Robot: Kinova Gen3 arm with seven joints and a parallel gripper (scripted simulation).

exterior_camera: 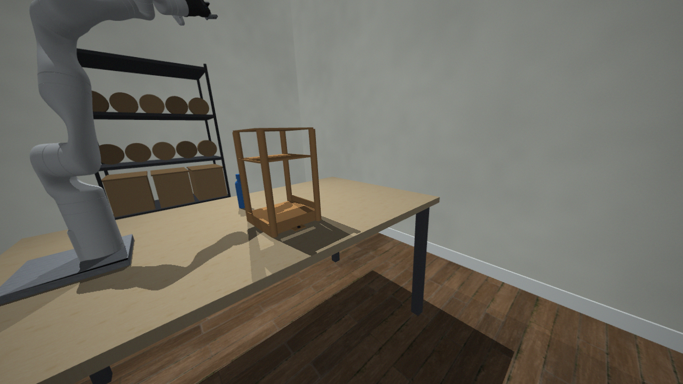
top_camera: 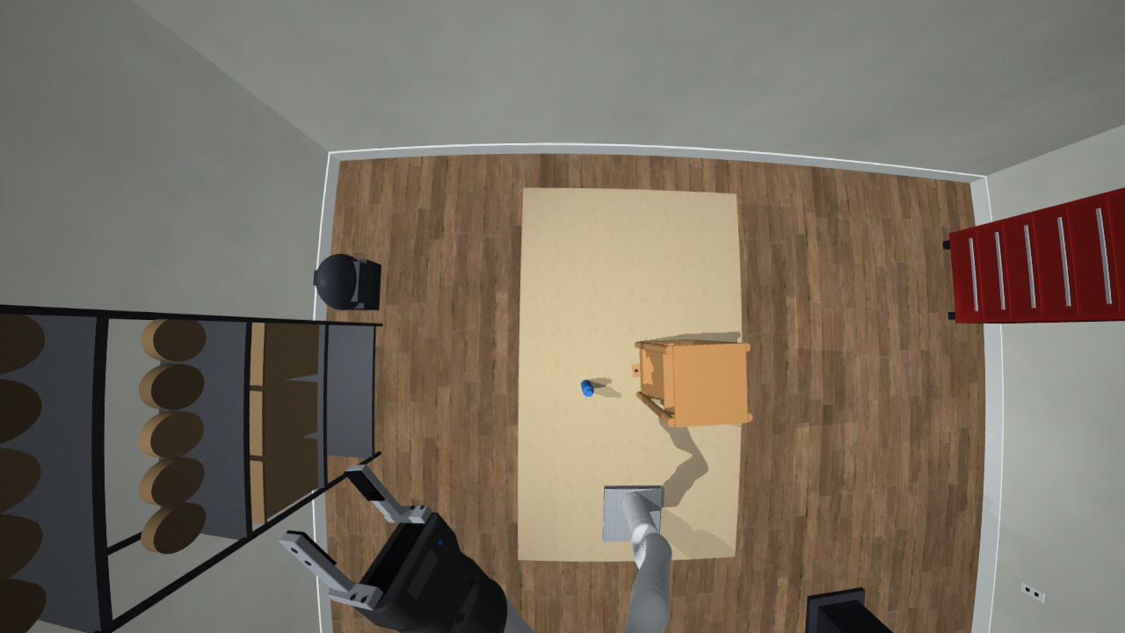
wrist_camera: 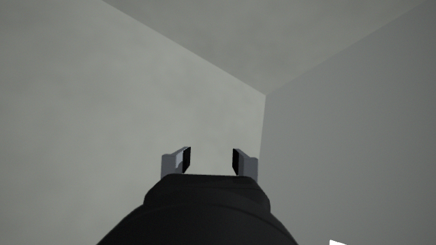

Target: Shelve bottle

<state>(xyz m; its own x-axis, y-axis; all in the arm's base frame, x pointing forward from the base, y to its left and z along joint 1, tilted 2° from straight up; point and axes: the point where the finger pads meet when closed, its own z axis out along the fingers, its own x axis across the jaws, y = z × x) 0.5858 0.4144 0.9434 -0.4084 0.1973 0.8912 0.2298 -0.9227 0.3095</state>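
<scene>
Blue, the bottle (top_camera: 586, 388) stands on the table (top_camera: 629, 236), left of the unit (top_camera: 707, 385) as we see it from above, a short gap of bare top between them. From the exterior view we catch only a sliver of the bottle (exterior_camera: 238, 191) behind the unit's post (exterior_camera: 241, 176). The unit sits close to the table's right edge; wide stretches of table top lie beyond it toward the far edge and to the left of the bottle.

We see the gripper (top_camera: 326, 512) raised high, close under the top camera and off the table's near-left corner, its fingers (top_camera: 369, 483) spread wide with nothing between them. The wrist view shows the gripper (wrist_camera: 209, 161) aimed at a corner where the walls meet.

The arm (exterior_camera: 71, 157) rises from a base plate (exterior_camera: 28, 277) near the table's near edge.

The unit's lower compartment holds nothing we can see; its sides stand open between the posts. The middle shelf also looks bare.

Beyond the table, a black rack (exterior_camera: 209, 119) holds brown discs on two shelves and three boxes (exterior_camera: 171, 186) below.
</scene>
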